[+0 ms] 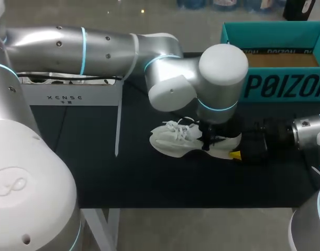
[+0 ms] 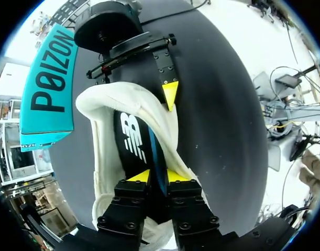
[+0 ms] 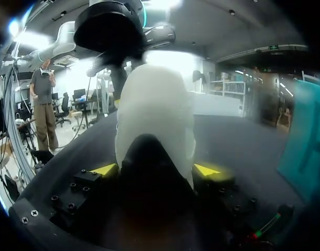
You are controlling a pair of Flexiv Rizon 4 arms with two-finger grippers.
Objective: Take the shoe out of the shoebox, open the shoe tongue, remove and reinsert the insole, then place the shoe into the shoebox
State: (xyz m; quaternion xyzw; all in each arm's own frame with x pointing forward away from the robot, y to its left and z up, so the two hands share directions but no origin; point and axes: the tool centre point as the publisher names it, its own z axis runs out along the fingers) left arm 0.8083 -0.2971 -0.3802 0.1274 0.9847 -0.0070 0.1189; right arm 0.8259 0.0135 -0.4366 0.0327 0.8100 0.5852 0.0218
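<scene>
Our left gripper [image 2: 160, 177] hangs over the shoe [image 1: 173, 140], fingers nipped on the insole [image 2: 129, 137], which runs along the shoe's length. The shoe lies toe-left, heel-right. Our right gripper [image 3: 155, 170] clamps the heel. The shoebox [image 1: 285, 86] sits behind, nearer our right arm.

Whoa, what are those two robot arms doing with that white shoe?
The white shoe lies on the black table, out of the open teal shoebox. The right gripper clamps the heel from both sides, holding the shoe steady. The left gripper reaches down into the shoe and pinches the dark insole, which sits inside the shoe.
</scene>
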